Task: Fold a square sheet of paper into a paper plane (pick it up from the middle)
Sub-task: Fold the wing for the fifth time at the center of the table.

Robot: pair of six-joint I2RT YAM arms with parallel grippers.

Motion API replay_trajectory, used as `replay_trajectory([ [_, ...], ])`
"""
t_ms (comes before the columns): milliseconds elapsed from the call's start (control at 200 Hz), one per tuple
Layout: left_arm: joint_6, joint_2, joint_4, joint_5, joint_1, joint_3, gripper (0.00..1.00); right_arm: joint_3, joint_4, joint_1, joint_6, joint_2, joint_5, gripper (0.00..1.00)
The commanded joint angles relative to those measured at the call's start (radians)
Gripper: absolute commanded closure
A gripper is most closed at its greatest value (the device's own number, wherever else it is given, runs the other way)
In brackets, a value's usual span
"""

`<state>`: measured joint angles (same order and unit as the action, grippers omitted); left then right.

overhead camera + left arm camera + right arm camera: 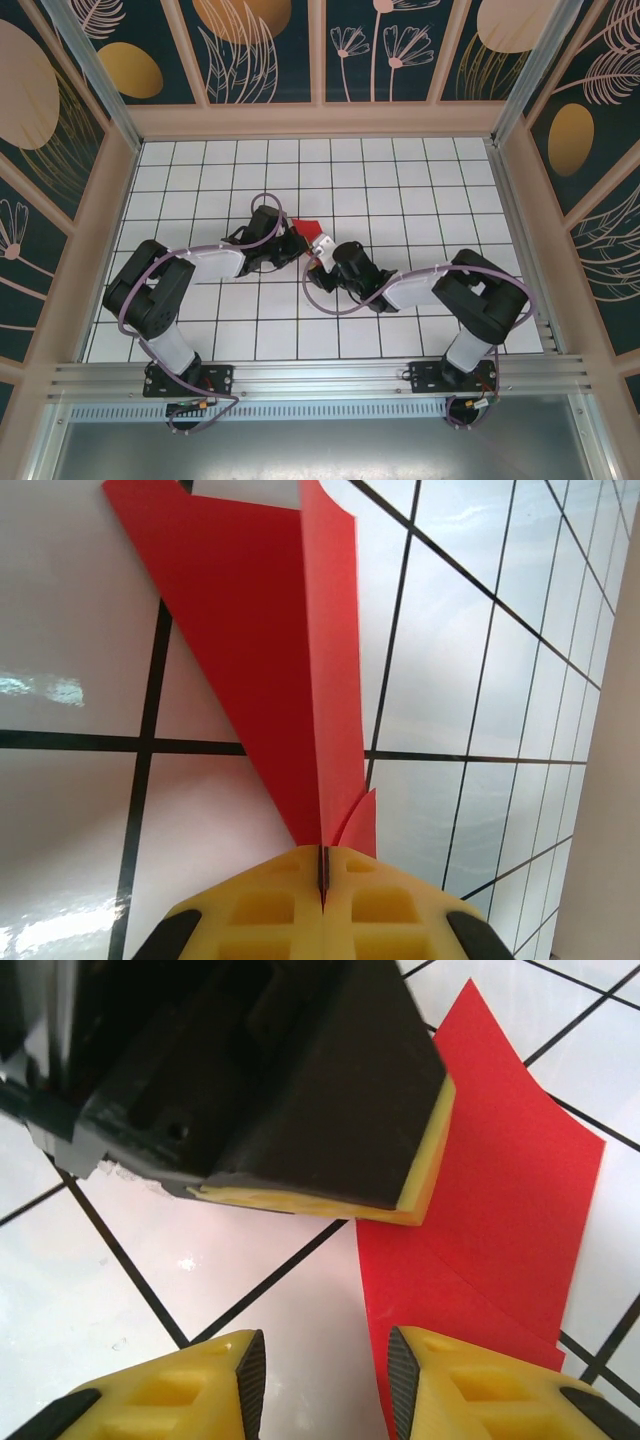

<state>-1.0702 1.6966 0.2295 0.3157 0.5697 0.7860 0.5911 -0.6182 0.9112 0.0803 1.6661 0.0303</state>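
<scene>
The red sheet of paper (290, 660) is folded into a narrow pointed shape. One wing is held above the tiles and a flap stands upright. My left gripper (323, 865) is shut on its pointed end, with the yellow pads pressed together on the crease. In the top view the paper (305, 224) pokes out beyond the left gripper (297, 243) at mid-table. My right gripper (325, 1370) is open just beside the paper (500, 1190). Bare tile shows between its fingers, and its right finger sits over the paper's edge. The left gripper's finger (330, 1090) is close ahead of it.
The white table (420, 190) with black grid lines is walled in by patterned panels. A metal rail (320, 380) runs along the near edge. The two grippers nearly meet at mid-table, and a purple cable (320, 300) loops off the right arm.
</scene>
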Motion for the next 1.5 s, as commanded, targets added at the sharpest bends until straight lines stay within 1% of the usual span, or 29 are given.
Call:
replay_trajectory([
  [0,-0.011,-0.022,-0.042,-0.008,0.006,0.031,0.94,-0.037,-0.122,0.005,0.07,0.029,0.033,0.61],
  [115,-0.011,-0.023,-0.047,-0.009,0.007,0.035,0.94,-0.05,-0.166,0.005,0.088,0.061,0.063,0.64],
  [170,-0.01,-0.023,-0.05,-0.007,0.006,0.036,0.94,-0.05,-0.183,0.005,0.1,0.081,0.079,0.68],
  [320,-0.013,-0.022,-0.052,-0.003,0.006,0.039,0.94,-0.047,-0.24,0.005,0.14,0.123,0.11,0.71],
  [490,-0.014,-0.022,-0.058,0.0,0.006,0.043,0.94,-0.037,-0.295,0.005,0.173,0.153,0.132,0.72],
  [650,-0.012,-0.022,-0.062,0.0,0.006,0.045,0.93,-0.028,-0.343,0.005,0.188,0.167,0.154,0.66],
  [690,-0.012,-0.022,-0.064,0.0,0.006,0.046,0.93,-0.025,-0.349,0.005,0.191,0.167,0.154,0.66],
  [751,-0.01,-0.022,-0.067,-0.003,0.006,0.047,0.93,-0.022,-0.352,0.005,0.191,0.169,0.146,0.7],
  [801,-0.009,-0.022,-0.069,-0.004,0.006,0.047,0.93,-0.021,-0.347,0.004,0.188,0.169,0.135,0.76],
  [856,-0.008,-0.022,-0.07,-0.004,0.006,0.047,0.93,-0.02,-0.342,0.003,0.181,0.17,0.125,0.8],
  [996,-0.004,-0.027,-0.073,-0.011,0.004,0.047,0.89,-0.017,-0.326,-0.001,0.158,0.173,0.089,0.92],
  [1031,-0.001,-0.03,-0.076,-0.013,0.003,0.048,0.87,-0.016,-0.32,-0.003,0.149,0.171,0.08,0.94],
  [1066,0.001,-0.035,-0.082,-0.018,0.002,0.052,0.82,-0.015,-0.315,-0.005,0.14,0.169,0.069,0.97],
  [1131,0.009,-0.047,-0.088,-0.026,-0.003,0.053,0.7,-0.012,-0.303,-0.013,0.115,0.166,0.038,1.0],
  [1216,0.02,-0.074,-0.101,-0.041,-0.024,0.045,0.56,-0.005,-0.276,-0.034,0.056,0.154,-0.011,1.0],
  [1276,0.033,-0.1,-0.117,-0.059,-0.045,0.042,0.46,-0.008,-0.269,-0.051,0.002,0.142,-0.085,1.0],
  [1416,0.064,-0.167,-0.133,-0.098,-0.09,0.018,0.3,-0.005,-0.263,-0.104,-0.15,0.129,-0.249,1.0],
  [1491,0.081,-0.191,-0.127,-0.109,-0.105,0.004,0.26,0.002,-0.26,-0.122,-0.218,0.133,-0.306,1.0],
])
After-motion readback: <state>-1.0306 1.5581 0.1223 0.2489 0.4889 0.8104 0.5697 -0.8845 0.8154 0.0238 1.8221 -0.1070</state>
